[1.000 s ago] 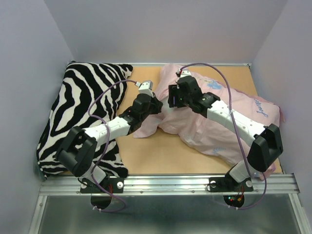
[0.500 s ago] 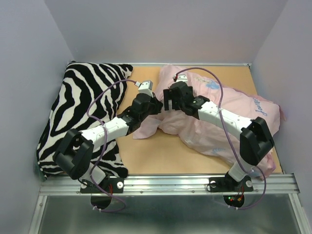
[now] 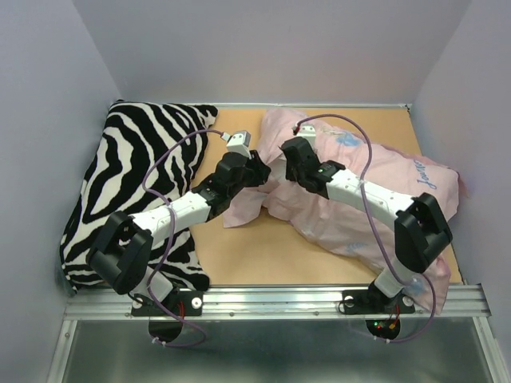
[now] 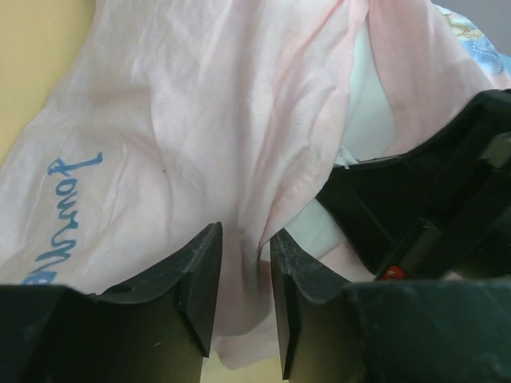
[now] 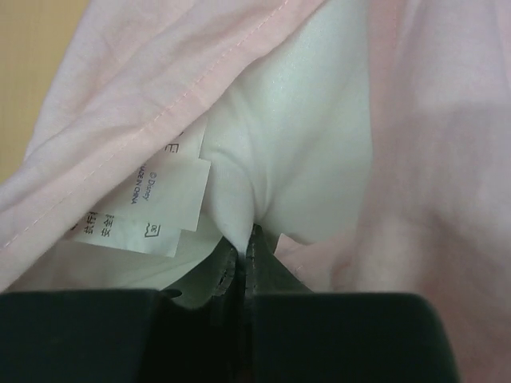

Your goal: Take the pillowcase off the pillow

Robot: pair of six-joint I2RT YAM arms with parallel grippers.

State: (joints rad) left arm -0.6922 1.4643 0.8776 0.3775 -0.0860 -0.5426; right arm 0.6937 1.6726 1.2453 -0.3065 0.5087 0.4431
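Observation:
The pillowcase [image 3: 419, 179] lies pale pink side out across the right of the table, with the white pillow [image 5: 295, 136] showing in its open mouth beside a printed tag [image 5: 152, 203]. My right gripper [image 3: 292, 162] reaches into that mouth. In the right wrist view it [image 5: 246, 247] is shut on a pinched fold of the pillow. My left gripper [image 3: 262, 169] is just left of it at the pillowcase's edge. Its jaws [image 4: 246, 271] stand apart, and a loose fold of pillowcase [image 4: 184, 120] hangs between them. A strip of pillow [image 4: 367, 104] shows past the hem.
A black-and-white zebra-striped pillow [image 3: 136, 167] fills the left side of the table [image 3: 247, 247]. Grey walls close in on the left, back and right. The right gripper's black body [image 4: 431, 207] sits close to the left gripper's fingers.
My right gripper has pushed into the pillowcase's mouth and gone from open to shut on the white pillow. The left gripper's jaws have parted around the pillowcase fold; its arm barely moved.

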